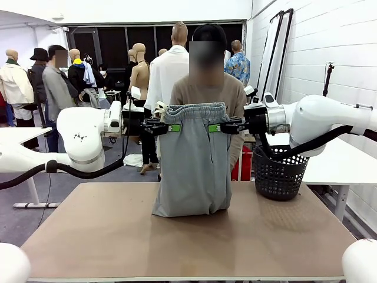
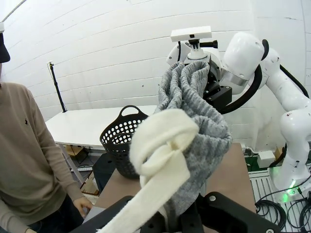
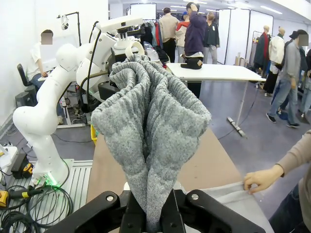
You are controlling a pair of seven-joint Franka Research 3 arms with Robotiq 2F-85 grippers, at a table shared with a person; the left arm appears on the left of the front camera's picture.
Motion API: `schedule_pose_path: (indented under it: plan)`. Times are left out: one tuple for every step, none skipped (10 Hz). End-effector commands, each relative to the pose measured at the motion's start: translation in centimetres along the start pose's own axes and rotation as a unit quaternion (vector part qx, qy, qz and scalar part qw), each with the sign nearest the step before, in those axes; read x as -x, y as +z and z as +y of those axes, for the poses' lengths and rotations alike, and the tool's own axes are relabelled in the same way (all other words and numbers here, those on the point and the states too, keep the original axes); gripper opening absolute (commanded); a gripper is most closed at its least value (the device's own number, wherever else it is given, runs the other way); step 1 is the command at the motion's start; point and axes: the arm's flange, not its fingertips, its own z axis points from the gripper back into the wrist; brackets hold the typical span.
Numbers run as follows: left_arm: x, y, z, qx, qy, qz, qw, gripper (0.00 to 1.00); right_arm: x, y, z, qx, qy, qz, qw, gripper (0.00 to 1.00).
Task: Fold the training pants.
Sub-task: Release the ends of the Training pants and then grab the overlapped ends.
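Observation:
The light grey training pants (image 1: pixel 193 159) hang upright above the brown table (image 1: pixel 106 236), their gathered waistband stretched between both arms at about chest height of the person behind. My left gripper (image 1: pixel 171 127) is shut on the waistband's left end, my right gripper (image 1: pixel 214 127) on its right end. The lower edge of the pants rests folded on the tabletop. Bunched grey waistband (image 2: pixel 194 111) and a pale drawstring (image 2: pixel 163 145) rise from the left gripper's fingers in the left wrist view. The right wrist view has grey fabric (image 3: pixel 150 126) pinched between the right gripper's fingers (image 3: pixel 189 208).
A black perforated basket (image 1: pixel 278 172) stands at the table's far right corner. The person (image 1: pixel 235 94) stands right behind the pants; one hand (image 3: pixel 260 178) touches the cloth near the table's far edge. A white table (image 1: pixel 341 159) lies to the right.

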Motion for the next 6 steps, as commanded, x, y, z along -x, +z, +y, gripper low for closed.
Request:
schedule_pose_path:
  plan:
    - [-0.12,-0.16,-0.07,0.001,0.003,0.003,1.0,0.0,-0.04,-0.07,0.06,0.0,0.001,0.001,1.0,0.0]
    - [-0.12,-0.16,-0.07,0.001,0.003,0.003,1.0,0.0,-0.04,-0.07,0.06,0.0,0.001,0.001,1.0,0.0]
    - [-0.12,-0.16,-0.07,0.001,0.003,0.003,1.0,0.0,-0.04,-0.07,0.06,0.0,0.001,0.001,1.0,0.0]
    - [-0.12,-0.16,-0.07,0.001,0.003,0.003,1.0,0.0,-0.04,-0.07,0.06,0.0,0.001,0.001,1.0,0.0]
    - [-0.12,-0.16,-0.07,0.001,0.003,0.003,1.0,0.0,-0.04,-0.07,0.06,0.0,0.001,0.001,1.0,0.0]
    - [-0.12,-0.16,-0.07,0.001,0.003,0.003,1.0,0.0,-0.04,-0.07,0.06,0.0,0.001,0.001,1.0,0.0]
